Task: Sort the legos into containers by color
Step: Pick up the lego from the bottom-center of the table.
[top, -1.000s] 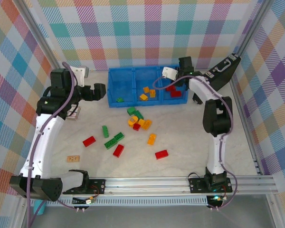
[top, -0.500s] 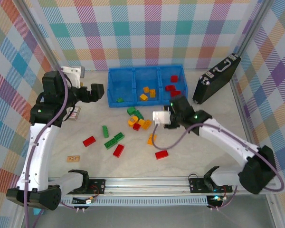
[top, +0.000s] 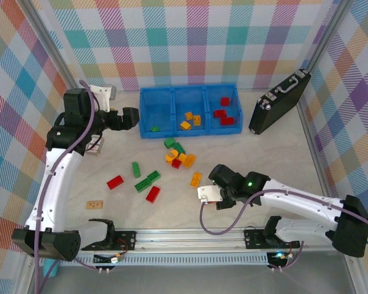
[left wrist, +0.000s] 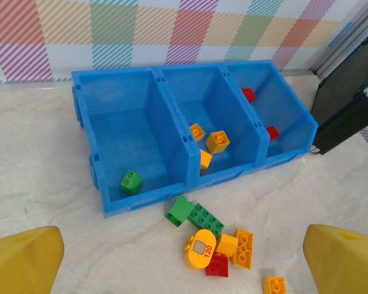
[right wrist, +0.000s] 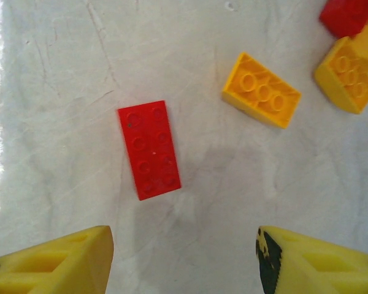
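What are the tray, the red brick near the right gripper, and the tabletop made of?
Tray: blue moulded plastic, semi-matte, thin ribbed walls. Red brick: hard glossy plastic, moulded studs. Tabletop: pale marble-look surface, grey veins, glare streak; stone or laminate, can't tell.

Right pincer (right wrist: 184,260) swung from blue tray (top: 190,110) to table front, jaws wider, now facing red brick (right wrist: 149,150).

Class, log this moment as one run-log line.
left gripper: open, beside blue tray | right gripper: open, poised over red brick | stage: pre-grasp
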`<move>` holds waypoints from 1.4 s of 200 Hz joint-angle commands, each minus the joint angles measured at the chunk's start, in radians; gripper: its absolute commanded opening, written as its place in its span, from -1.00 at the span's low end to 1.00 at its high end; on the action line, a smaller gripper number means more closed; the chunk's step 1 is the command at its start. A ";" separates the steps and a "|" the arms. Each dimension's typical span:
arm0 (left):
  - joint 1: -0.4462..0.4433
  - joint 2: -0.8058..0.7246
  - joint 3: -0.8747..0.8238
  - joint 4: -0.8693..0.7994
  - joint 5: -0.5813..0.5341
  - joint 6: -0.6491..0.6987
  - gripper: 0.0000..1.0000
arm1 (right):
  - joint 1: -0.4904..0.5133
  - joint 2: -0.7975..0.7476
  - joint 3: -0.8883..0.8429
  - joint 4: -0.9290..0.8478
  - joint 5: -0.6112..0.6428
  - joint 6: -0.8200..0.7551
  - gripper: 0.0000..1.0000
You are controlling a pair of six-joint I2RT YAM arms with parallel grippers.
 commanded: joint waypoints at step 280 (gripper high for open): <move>0.008 -0.002 0.020 -0.005 0.013 0.008 1.00 | -0.060 0.426 -0.007 0.220 -0.150 -0.038 -0.27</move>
